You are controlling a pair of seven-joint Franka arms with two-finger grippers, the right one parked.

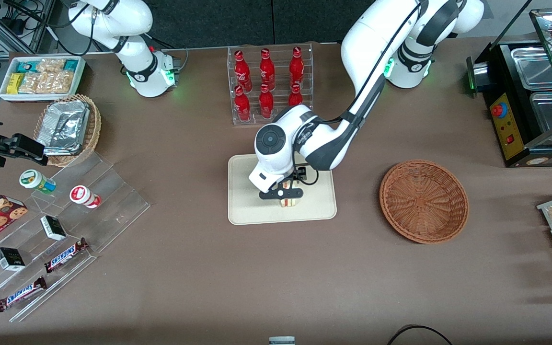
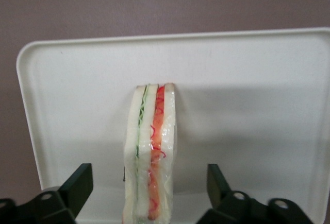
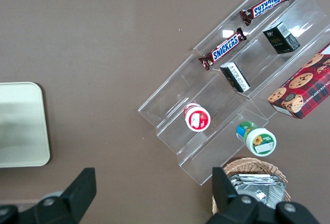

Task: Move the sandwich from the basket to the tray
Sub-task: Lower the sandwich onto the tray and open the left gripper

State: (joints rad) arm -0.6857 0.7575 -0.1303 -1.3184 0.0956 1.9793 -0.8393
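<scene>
One sandwich [image 2: 150, 152] is standing on its edge on the one tray [image 2: 247, 105]. The pincer [image 1: 287, 195] is hovering over it, released, fingers [image 2: 77, 185] apart on both sides without touching. One basket [image 1: 423, 201] is sitting beside the tray, holding nothing.

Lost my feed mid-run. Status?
Pincer open over tray, fingers clear of sandwich. Sandwich standing on edge on tray. Basket empty. Nothing in the way.
</scene>
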